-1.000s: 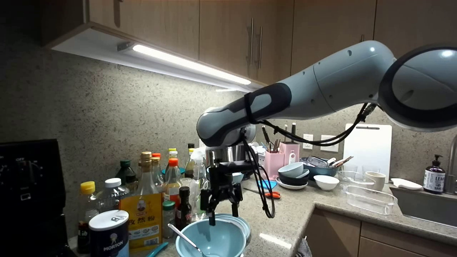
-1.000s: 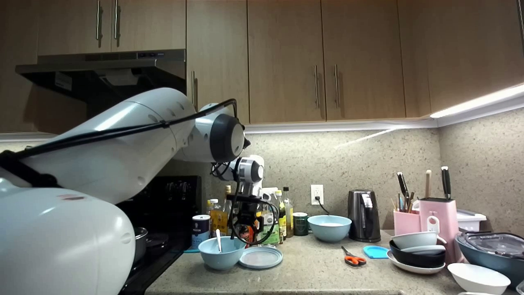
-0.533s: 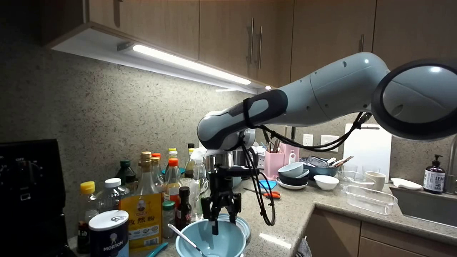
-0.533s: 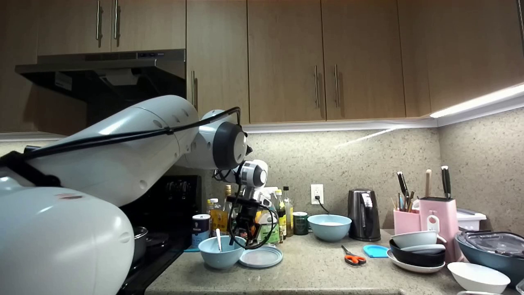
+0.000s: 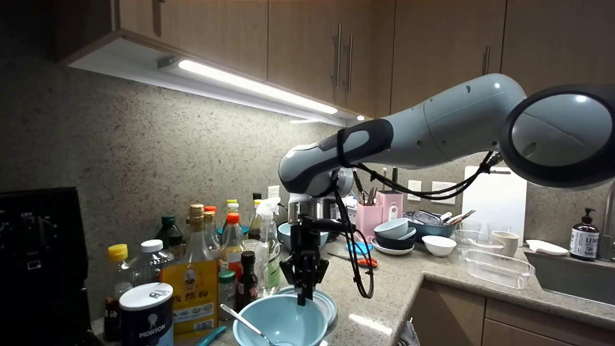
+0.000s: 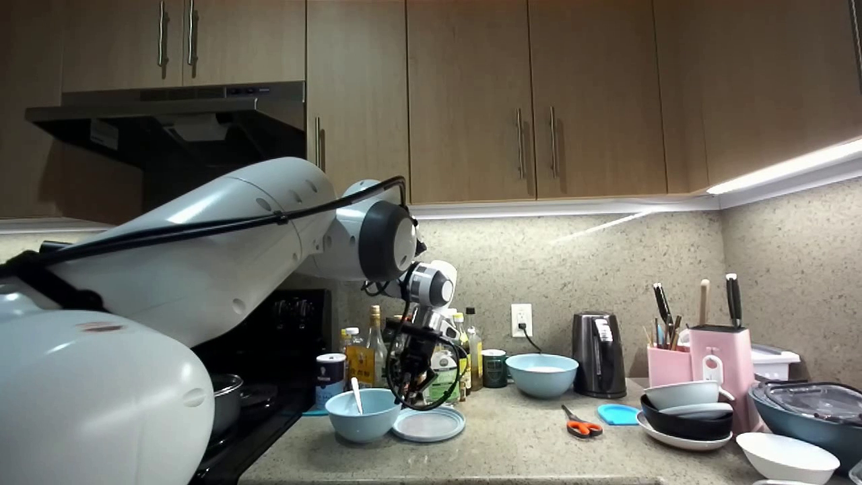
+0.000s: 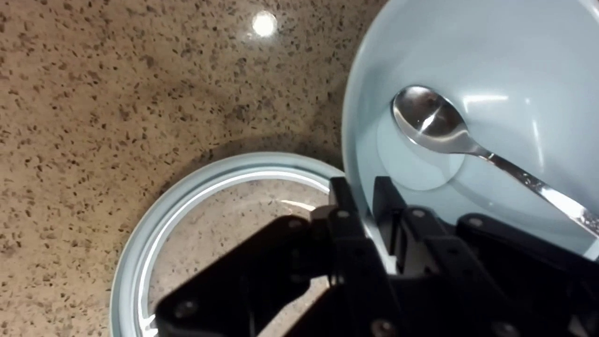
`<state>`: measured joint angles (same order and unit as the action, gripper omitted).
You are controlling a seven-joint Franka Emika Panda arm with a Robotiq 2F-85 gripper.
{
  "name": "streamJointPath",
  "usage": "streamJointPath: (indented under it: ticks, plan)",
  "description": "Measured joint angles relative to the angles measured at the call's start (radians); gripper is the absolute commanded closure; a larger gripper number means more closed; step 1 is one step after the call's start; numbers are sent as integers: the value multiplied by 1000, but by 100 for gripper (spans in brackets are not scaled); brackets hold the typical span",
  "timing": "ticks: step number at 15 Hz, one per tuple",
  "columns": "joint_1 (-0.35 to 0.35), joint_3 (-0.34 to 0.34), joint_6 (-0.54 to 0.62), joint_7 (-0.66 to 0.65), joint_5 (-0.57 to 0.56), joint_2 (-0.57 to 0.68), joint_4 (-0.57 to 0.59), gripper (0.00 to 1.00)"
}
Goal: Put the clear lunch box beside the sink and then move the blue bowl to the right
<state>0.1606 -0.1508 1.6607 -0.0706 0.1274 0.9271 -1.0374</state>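
Near the front in an exterior view, the blue bowl (image 5: 307, 324) is seen on the tabletop (image 5: 394, 274), with a spoon (image 7: 430, 117) leaned inside it and the handle reaching over the rim. Around this rim the pincer (image 7: 360, 186) is placed — one finger (image 7: 387, 199) inside the bowl, one outside, with only a narrow gap between them. The wall is not yet firmly grasped. Just beside the bowl, a flat round pale lid (image 6: 429, 426) is laid. Farther off, scissors (image 6: 583, 428) with orange handles are laid, and a bowl of similar colour (image 6: 542, 378) is seen near a dark kettle (image 6: 598, 357). Beyond the scissors, a stack of bowls (image 6: 683, 419) is supported by a white plate (image 6: 687, 443). Well apart from the pincer, the clear lunch box (image 5: 499, 270) is set on the tabletop — just beside the sink (image 5: 576, 278).
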Motion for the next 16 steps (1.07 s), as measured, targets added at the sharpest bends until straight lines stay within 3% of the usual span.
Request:
streamJointPath:
  ticks: [6, 7, 9, 16]
  plan:
    - [-31, -5, 3, 14, 56, 0, 2, 95]
    - [-30, -5, 3, 14, 56, 0, 2, 67]
    - [-24, -4, 3, 14, 54, 0, 4, 62]
    - [41, 15, 3, 14, -19, 1, 14, 17]
